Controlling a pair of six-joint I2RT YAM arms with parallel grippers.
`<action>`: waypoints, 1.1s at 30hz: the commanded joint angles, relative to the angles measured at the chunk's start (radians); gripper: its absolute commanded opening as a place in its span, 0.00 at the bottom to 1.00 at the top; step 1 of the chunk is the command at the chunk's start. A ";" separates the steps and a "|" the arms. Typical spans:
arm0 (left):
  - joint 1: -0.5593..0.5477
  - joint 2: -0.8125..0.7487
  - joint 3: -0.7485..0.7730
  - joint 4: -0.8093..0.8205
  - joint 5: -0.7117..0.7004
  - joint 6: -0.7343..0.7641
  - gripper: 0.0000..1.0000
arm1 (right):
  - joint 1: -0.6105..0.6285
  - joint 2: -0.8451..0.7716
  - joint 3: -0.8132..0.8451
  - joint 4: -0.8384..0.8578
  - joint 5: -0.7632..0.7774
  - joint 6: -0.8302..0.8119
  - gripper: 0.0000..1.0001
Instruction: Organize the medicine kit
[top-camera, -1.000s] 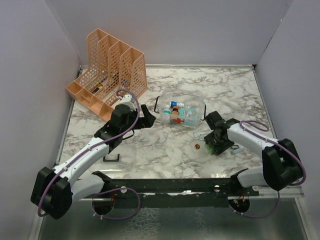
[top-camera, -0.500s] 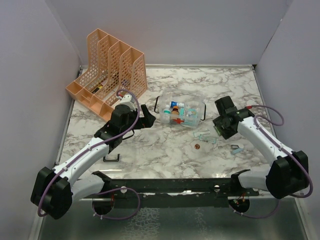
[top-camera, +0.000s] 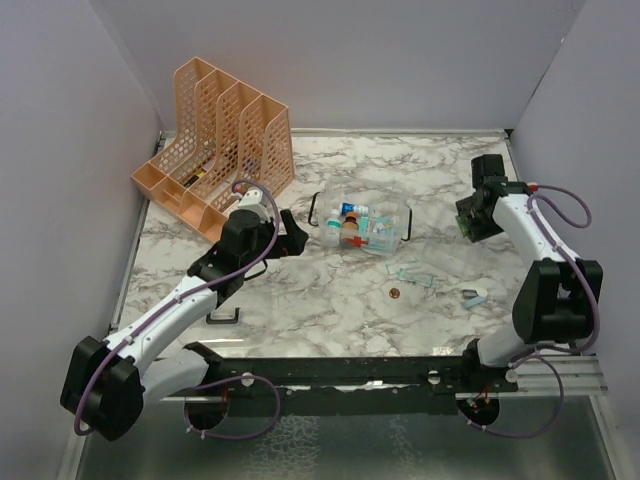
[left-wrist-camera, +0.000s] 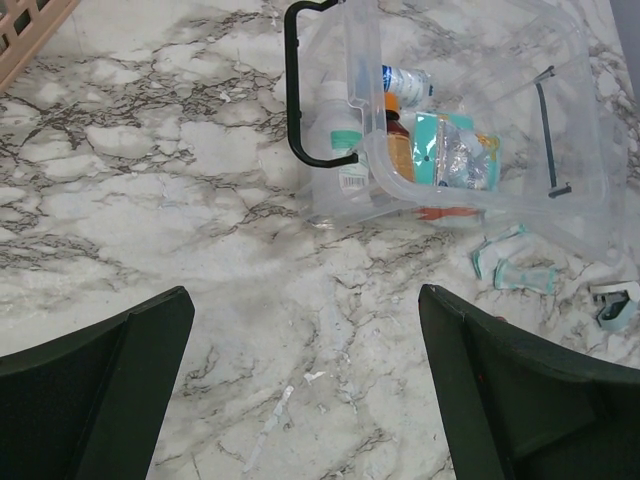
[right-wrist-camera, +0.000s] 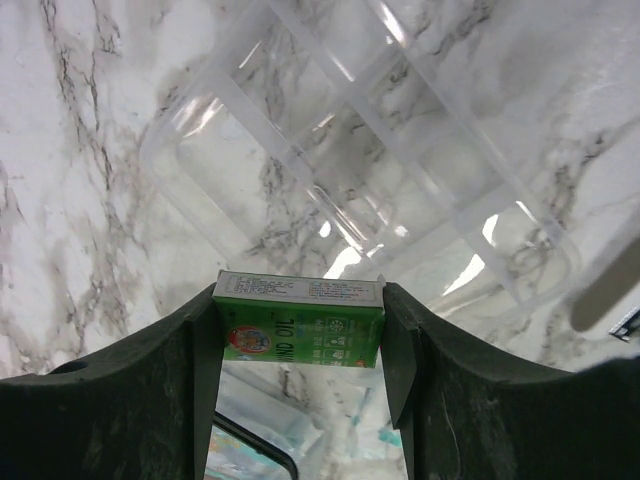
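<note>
The medicine kit (top-camera: 372, 226), a clear box with black handles, stands mid-table with bottles and packets inside; it also shows in the left wrist view (left-wrist-camera: 582, 205). My left gripper (top-camera: 291, 236) is open and empty just left of the kit, high over the marble (left-wrist-camera: 305, 300). My right gripper (top-camera: 470, 222) is raised to the right of the kit and shut on a small green medicine box (right-wrist-camera: 300, 335). Under it in the right wrist view lies a clear plastic divided tray (right-wrist-camera: 390, 140).
An orange mesh file rack (top-camera: 215, 145) stands at the back left. Teal packets (top-camera: 412, 272), a small brown round thing (top-camera: 394, 292) and a small teal-white item (top-camera: 476, 296) lie in front of the kit. A black clip (top-camera: 222, 317) lies near the left arm.
My right gripper has lifted off the table with the green box and swung back and to the right. The left arm has not moved.
</note>
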 joint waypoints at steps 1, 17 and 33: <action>-0.002 -0.006 0.021 -0.011 -0.051 0.042 0.99 | -0.013 0.135 0.096 0.012 -0.087 0.119 0.57; -0.001 0.043 0.074 -0.075 -0.109 0.116 0.99 | -0.012 0.307 0.143 -0.006 -0.196 0.458 0.56; -0.001 0.063 0.093 -0.078 -0.109 0.129 0.99 | -0.013 0.339 0.177 -0.121 -0.066 0.646 0.67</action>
